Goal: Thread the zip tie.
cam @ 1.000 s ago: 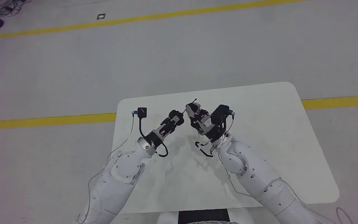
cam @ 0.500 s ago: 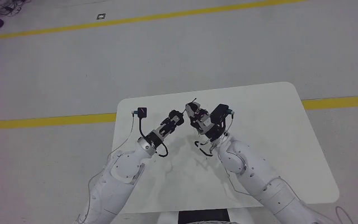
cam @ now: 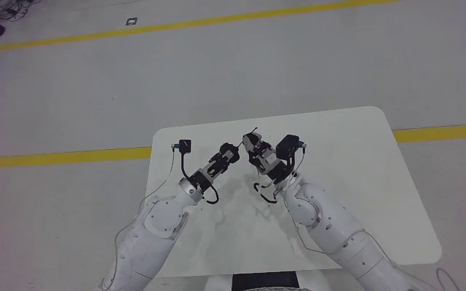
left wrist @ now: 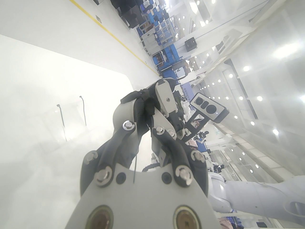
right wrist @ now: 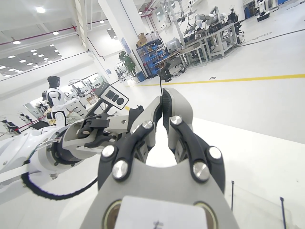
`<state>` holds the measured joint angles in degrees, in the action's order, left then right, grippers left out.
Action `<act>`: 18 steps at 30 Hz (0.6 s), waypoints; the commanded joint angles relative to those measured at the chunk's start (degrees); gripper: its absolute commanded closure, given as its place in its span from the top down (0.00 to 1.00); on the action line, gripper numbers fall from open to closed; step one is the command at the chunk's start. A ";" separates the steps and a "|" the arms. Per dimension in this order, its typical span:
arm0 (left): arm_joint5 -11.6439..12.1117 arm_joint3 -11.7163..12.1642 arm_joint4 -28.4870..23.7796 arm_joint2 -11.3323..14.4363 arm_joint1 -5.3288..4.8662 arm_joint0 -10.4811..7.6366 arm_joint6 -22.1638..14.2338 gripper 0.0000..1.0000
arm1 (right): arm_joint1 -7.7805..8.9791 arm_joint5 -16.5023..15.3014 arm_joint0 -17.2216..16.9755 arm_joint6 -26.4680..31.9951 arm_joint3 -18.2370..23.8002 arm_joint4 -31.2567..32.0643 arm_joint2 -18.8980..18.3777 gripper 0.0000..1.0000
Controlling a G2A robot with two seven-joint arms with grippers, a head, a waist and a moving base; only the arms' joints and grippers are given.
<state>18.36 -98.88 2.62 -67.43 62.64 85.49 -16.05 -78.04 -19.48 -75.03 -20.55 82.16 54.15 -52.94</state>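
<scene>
Bench: we see a white bench [cam: 349,145] with rounded corners, and both arms raised over its left-centre part

Right hand: the grey, black-padded right hand [right wrist: 162,107] is closed, its two pads pressed together on a thin black plastic zip tie [right wrist: 161,84]. In the top view this hand [cam: 250,143] sits just beside the other hand, above the bench

Left hand: the left hand [left wrist: 143,109] of the same grey and black make is closed too, as far as we can judge. Its fingertips meet, and the zip tie [left wrist: 135,166] runs as a fine dark line down between its fingers towards the palm. From above we place it [cam: 227,151] just beside the right hand, the two tips pointing at each other

Zip tie: held up in the air between the two hands, off the bench. One end stands upright out of the right hand's fingertips, showing as a small dark tick in the top view [cam: 253,133]. We cannot tell whether the tail has entered the head

Spare ties: two more thin black zip ties [left wrist: 83,110] lie flat side by side on the bench, well apart from the hands. The right wrist view shows them too [right wrist: 232,193]

Floor: pale grey, with a yellow painted line [cam: 218,22] beyond the bench
</scene>
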 commanded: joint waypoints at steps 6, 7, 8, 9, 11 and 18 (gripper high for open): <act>-0.29 -0.08 0.11 0.16 0.05 -0.06 0.32 0.00 | 0.23 0.00 0.33 0.26 -0.16 -0.80 0.56 0.00; -0.39 -0.12 0.20 0.26 0.08 -0.11 0.46 0.00 | 0.26 0.00 0.34 0.16 -0.17 -0.93 0.59 0.00; -0.41 -0.13 0.26 0.33 0.10 -0.15 0.52 0.00 | 0.28 0.00 0.36 0.06 -0.19 -1.04 0.61 0.00; -0.38 -0.12 0.30 0.38 0.12 -0.19 0.55 0.00 | 0.31 0.00 0.37 -0.12 -0.21 -1.24 0.61 0.00; -0.31 -0.10 0.27 0.41 0.14 -0.23 0.57 0.00 | 0.36 0.00 0.36 -0.36 -0.27 -1.58 0.61 0.00; 0.18 -0.40 -0.14 -0.07 0.12 0.05 0.68 0.00 | 0.75 0.00 0.49 -0.65 -0.50 -3.80 0.65 0.00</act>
<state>18.50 -99.20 2.49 -67.40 62.77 85.45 -15.38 -77.36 -19.48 -74.55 -21.16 81.65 50.59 -52.27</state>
